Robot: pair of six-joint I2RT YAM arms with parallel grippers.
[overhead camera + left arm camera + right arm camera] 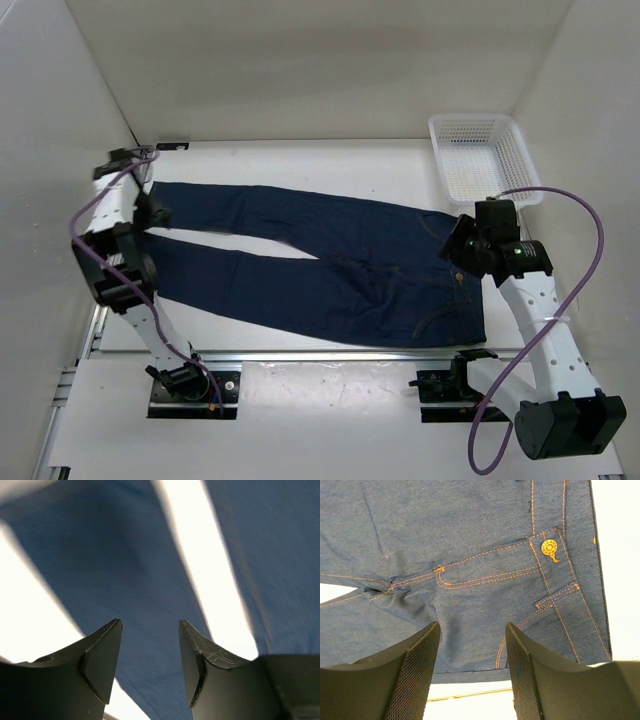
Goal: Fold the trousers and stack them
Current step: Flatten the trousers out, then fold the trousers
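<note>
**Desk** (300,165): white surface, walled on three sides.

**Trousers** (330,265): one pair, dark navy denim, unfolded and flat in the middle of the desk. The long axis runs left to right. The waist points to the right side and the leg ends to the left. The legs open in a narrow V, with a strip of desk showing between them. The seams have orange stitching.

**Basket** (483,160): white plastic lattice, at the far right corner, near the waist end.

**Left arm:** rises from its base at the near edge and reaches to the far left, with the wrist bent down over the leg ends. The left hand (150,625) has its fingers apart above one leg, with nothing between them.

**Right arm:** arcs up from its base and turns in toward the waist. The right hand (472,627) has its fingers apart above the hip and pocket area and grips nothing.

**Button** (549,547): small round orange mark by the waistband; any lettering on it is too small to read.
</note>
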